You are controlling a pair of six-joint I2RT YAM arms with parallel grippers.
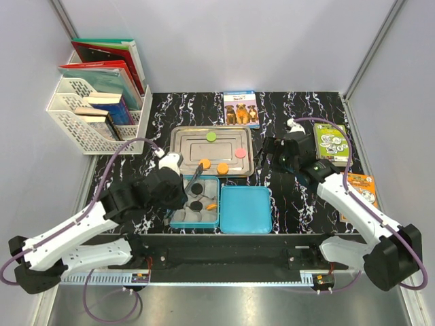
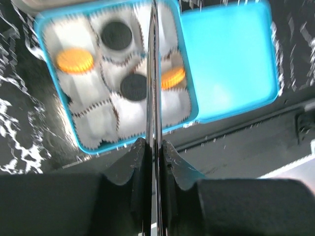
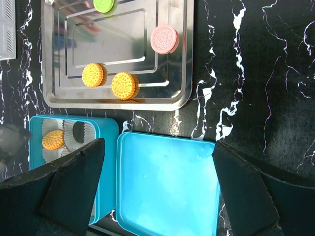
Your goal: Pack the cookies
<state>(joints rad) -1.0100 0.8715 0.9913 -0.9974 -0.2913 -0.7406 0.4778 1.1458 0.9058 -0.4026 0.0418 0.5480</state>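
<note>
Cookies [image 1: 222, 168] in two lots: green, pink and two orange lie loose on steel tray [image 1: 197, 146], centre of tabletop [image 1: 285, 115]. Others, orange and black, sit in paper cups [image 2: 98, 118] inside blue box [image 3: 109, 172] at tray's 7 o'clock, with lid [image 1: 246, 209] at 5.

Left gripper [image 2: 153, 59] over box, jaws nearly together, slim metal tool between. Right gripper [image 3: 158, 142] above tabletop at tray's right, spread wide, empty.

File rack [image 1: 81, 115] with books at 10 o'clock. Dog booklet [image 1: 241, 109] at 12. Green booklet [image 1: 330, 141] and orange booklet [image 1: 363, 187] near 3. Print unreadable.
</note>
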